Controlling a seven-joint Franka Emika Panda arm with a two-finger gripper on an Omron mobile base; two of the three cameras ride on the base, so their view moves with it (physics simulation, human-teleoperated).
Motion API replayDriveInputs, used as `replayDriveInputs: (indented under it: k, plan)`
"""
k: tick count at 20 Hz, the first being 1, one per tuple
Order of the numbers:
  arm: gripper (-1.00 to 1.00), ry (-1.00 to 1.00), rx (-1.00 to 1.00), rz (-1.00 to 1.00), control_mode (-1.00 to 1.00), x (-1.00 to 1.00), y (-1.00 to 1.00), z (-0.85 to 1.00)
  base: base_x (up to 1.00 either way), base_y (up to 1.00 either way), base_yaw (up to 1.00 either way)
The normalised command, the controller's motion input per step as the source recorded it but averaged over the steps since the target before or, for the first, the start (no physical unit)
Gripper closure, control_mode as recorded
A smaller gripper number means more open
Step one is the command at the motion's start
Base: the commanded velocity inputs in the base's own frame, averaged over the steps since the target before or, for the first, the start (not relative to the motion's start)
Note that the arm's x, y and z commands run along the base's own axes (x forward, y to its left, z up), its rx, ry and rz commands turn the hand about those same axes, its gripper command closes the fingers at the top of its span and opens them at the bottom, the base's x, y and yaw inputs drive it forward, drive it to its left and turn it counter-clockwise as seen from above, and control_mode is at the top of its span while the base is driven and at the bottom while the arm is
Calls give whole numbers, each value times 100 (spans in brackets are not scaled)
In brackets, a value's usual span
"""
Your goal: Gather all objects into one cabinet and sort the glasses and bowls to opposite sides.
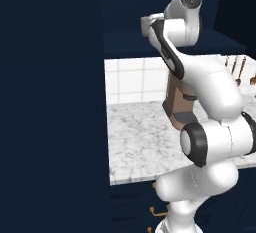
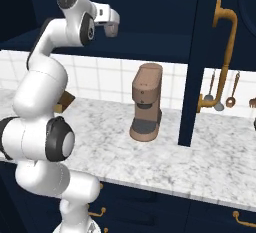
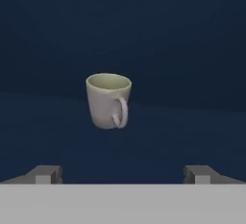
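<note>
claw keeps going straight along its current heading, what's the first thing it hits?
Likely the mug, upright on dark navy ahead of the open claw, slightly left of centre between the fingertips. Nothing shows in between; depth is hard to judge.

coffee machine (image 1: 176,108) mostly hidden behind arm in left base view; cabinet (image 2: 220,52) door cut off at top edge.

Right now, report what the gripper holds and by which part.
Nothing is held. The gripper is open, its fingertips spread wide, and the handled mug stands upright ahead of them inside the dark cabinet, untouched.
</note>
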Motion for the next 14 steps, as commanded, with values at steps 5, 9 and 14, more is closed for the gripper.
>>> replayDriveInputs:
  k: [5, 9, 14]
  plan:
    - [-100, 4, 6, 0, -100, 43, 2, -4, 0, 0, 0]
    - [-100, 3, 11, 0, -100, 40, 0, -2, 0, 0, 0]
    - [-100, 6, 11, 3, -100, 35, 0, -38, 0, 0, 0]
